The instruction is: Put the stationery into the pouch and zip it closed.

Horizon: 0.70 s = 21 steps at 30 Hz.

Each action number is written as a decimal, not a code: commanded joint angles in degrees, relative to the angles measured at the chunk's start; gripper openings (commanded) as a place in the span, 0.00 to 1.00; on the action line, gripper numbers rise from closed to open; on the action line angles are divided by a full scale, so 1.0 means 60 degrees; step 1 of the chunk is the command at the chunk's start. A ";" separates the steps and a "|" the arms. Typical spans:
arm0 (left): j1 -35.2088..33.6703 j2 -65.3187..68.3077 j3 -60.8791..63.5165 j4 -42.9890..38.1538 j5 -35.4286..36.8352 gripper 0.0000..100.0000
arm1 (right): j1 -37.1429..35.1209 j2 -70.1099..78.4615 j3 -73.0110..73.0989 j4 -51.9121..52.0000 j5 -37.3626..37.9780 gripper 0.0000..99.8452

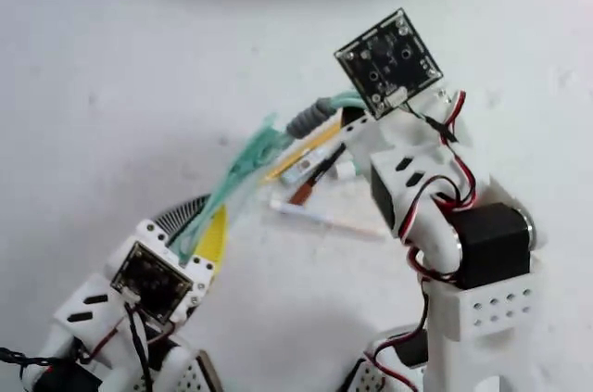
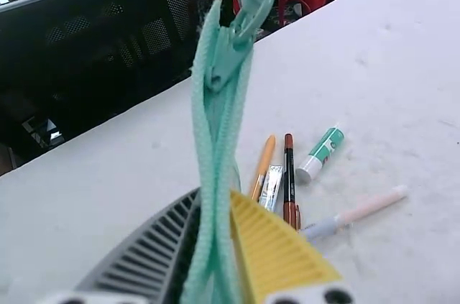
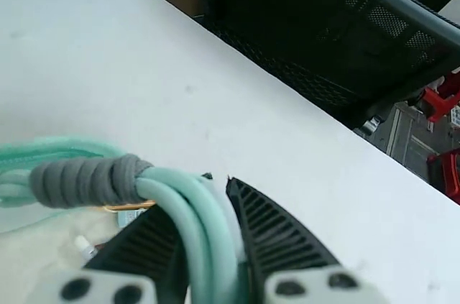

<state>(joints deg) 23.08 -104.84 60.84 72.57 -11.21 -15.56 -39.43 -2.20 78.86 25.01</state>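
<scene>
High view: the pouch [image 1: 236, 170] hangs stretched between the two arms, its long axis running from near-left to far-right. The left jaws are clamped on its near-left end. The right jaws are clamped on the cord [image 1: 310, 119] at its far-right end. The stationery [image 1: 310, 174] lies in a loose fan on the desk [image 1: 120, 86], just right of the pouch line and nearer the right arm.

Left wrist view: the grey and yellow jaws pinch the zip [image 2: 212, 146]. The slider [image 2: 224, 67] sits up at the far end, and the tracks between it and the jaws look parted. An orange pen [image 2: 264, 164], a brown pen [image 2: 288, 174], a glue stick [image 2: 321, 152] and a pale pen [image 2: 363, 210] lie on the desk to the right of the zip. They look to be outside the pouch, though I cannot tell whether a clear wall covers any of them.

Right wrist view: the black jaws are closed tight on the teal cord [image 3: 198, 232], beside its grey wrap [image 3: 83, 178].

Judgement: nothing is loaded yet. Both jaws are occupied, so one arm must let go before any pen can be picked up, and the right arm is the closer.
</scene>
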 commanded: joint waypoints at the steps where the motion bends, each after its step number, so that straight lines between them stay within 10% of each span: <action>1: 0.0037 -0.0022 -0.0410 0.0103 0.0015 0.02 | 0.0505 0.0066 -0.0425 -0.0447 -0.0103 0.02; 8: 0.0037 -0.0022 -0.0410 0.0044 0.0015 0.02 | -0.0037 -0.0315 -0.0425 -0.0037 -0.0073 0.05; 13: 0.0007 -0.0022 -0.0103 -0.0806 0.0029 0.02 | -0.1341 -0.1004 -0.0352 0.1985 0.0425 0.35; 21: -0.2293 -0.0007 0.0630 -0.2740 0.1875 0.02 | -0.1297 -0.1795 0.1421 0.3333 0.3048 0.29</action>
<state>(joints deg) 14.37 -104.57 64.70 60.97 -3.91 -24.00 -48.22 2.46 97.23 38.20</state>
